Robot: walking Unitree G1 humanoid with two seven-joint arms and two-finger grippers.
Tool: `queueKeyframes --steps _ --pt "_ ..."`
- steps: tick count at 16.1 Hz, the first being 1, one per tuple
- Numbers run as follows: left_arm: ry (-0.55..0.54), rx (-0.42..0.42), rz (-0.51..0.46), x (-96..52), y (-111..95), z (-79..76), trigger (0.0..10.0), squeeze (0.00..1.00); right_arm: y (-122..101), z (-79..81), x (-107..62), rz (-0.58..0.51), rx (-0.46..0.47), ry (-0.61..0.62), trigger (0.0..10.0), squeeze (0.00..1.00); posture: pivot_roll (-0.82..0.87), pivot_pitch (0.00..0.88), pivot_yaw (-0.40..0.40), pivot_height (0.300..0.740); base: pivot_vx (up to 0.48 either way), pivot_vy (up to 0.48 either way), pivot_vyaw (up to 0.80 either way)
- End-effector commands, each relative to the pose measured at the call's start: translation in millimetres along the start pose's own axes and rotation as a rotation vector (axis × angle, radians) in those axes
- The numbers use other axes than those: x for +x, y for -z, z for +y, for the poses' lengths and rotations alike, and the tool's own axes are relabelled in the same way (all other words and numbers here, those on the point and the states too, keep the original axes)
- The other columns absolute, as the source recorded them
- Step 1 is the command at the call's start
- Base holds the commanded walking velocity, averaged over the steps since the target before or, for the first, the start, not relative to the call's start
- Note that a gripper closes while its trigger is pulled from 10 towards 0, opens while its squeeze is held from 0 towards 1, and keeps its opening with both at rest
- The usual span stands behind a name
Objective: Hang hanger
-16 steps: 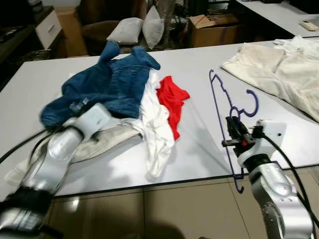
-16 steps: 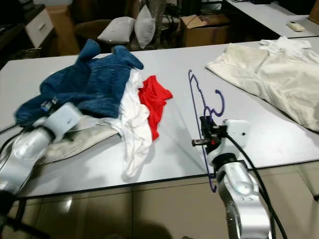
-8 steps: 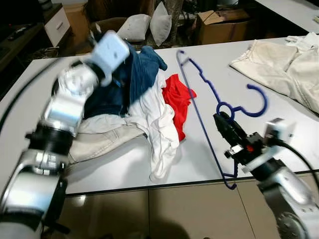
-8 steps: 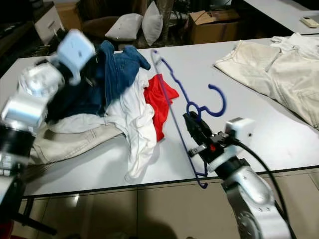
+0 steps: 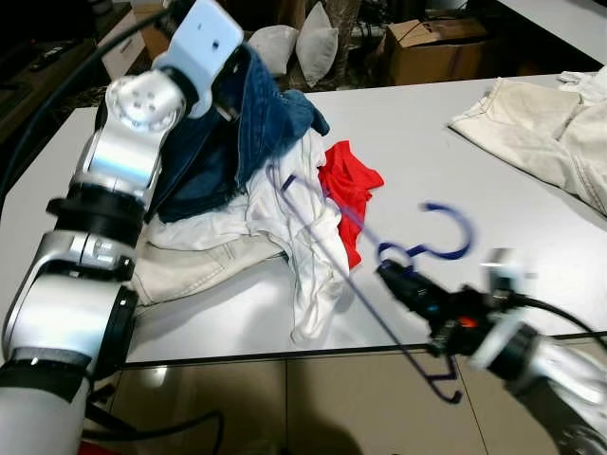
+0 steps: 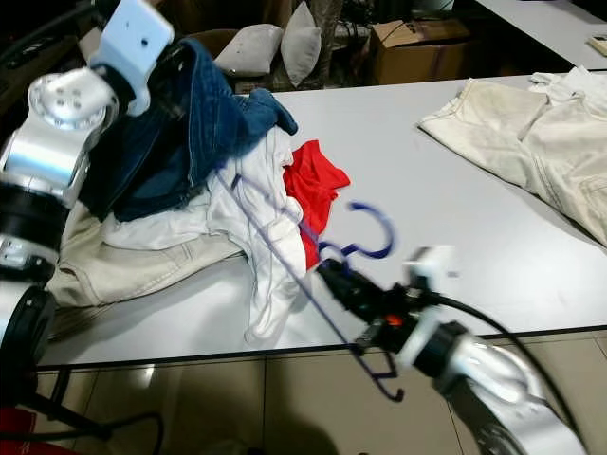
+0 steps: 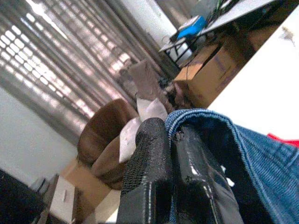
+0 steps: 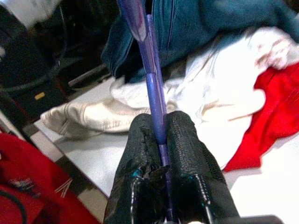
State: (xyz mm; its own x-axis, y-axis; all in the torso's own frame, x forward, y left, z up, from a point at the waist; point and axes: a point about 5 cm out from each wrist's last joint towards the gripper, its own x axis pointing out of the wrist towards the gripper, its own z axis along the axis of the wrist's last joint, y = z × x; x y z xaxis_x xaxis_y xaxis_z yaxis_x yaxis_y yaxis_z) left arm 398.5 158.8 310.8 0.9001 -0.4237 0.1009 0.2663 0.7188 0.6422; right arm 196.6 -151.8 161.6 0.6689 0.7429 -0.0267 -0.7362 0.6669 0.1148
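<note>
Mid-step: right tool (image 5: 398, 282) clamped on blue hanger (image 5: 332, 242), left tool (image 7: 175, 163) pinching raised denim jacket (image 5: 237, 133) above desk (image 5: 427, 123). Next, probably: thread hanger into jacket.

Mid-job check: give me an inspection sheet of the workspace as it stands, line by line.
Surface: white table, garments at its left and right.
Job's things: blue hanger, blurred, tilted above the table edge, its far end over the white garment.
Clutter: denim jacket partly lifted; red cloth; beige trousers; cream garment at right.
Grippers: right gripper shut on the hanger's bar; left gripper shut on the denim jacket's edge, raised above the pile.
Cables: black cable along the right arm; another on the floor at left.
Surroundings: cardboard box, pillows, tiled floor.
</note>
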Motion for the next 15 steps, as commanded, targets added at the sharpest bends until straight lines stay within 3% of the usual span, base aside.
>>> queueKeyframes --steps 1,3,6,7,11,13,14,15 --pt "0.021 -0.015 -0.035 1.2 -9.1 1.9 0.0 0.00 1.6 -1.3 8.9 0.019 0.001 0.003 10.0 0.00 0.02 0.000 0.113 0.740 0.000 0.000 0.00" --pt "0.091 -0.032 -0.051 1.7 -12.6 -13.0 0.0 0.00 4.3 -3.0 32.8 0.040 0.001 -0.026 10.0 0.00 0.03 0.000 0.109 0.740 0.000 0.000 0.00" --pt "0.136 -0.039 -0.054 2.2 -12.2 -27.0 0.0 0.00 4.5 -4.8 51.9 0.054 0.017 -0.048 10.0 0.00 0.04 0.000 0.094 0.740 0.000 0.000 0.00" --pt "0.169 -0.059 -0.059 0.6 -12.8 -40.6 0.0 0.00 6.6 -9.5 64.0 0.075 0.033 -0.039 10.0 0.00 0.05 0.000 0.081 0.740 0.000 0.000 0.00" --pt "0.201 -0.040 -0.059 -3.7 -13.0 -47.7 0.0 0.00 15.7 -27.0 71.1 0.133 0.063 0.117 10.0 0.00 0.05 0.000 0.073 0.740 0.000 0.000 0.00" --pt "0.229 -0.027 -0.042 -7.0 -8.6 -54.1 0.0 0.00 15.5 -39.4 69.9 0.119 0.123 0.235 10.0 0.00 0.04 0.000 0.077 0.740 0.000 0.000 0.00" --pt "0.240 -0.022 -0.022 -7.8 -3.5 -61.6 4.2 0.00 12.8 -43.6 68.1 0.089 0.161 0.291 10.0 0.00 0.04 0.000 0.079 0.740 0.000 0.000 0.00" --pt "0.246 -0.049 -0.017 -7.3 -1.1 -67.9 10.0 0.00 10.4 -43.6 67.9 0.061 0.190 0.300 10.0 0.00 0.03 0.000 0.081 0.740 0.000 0.000 0.00"
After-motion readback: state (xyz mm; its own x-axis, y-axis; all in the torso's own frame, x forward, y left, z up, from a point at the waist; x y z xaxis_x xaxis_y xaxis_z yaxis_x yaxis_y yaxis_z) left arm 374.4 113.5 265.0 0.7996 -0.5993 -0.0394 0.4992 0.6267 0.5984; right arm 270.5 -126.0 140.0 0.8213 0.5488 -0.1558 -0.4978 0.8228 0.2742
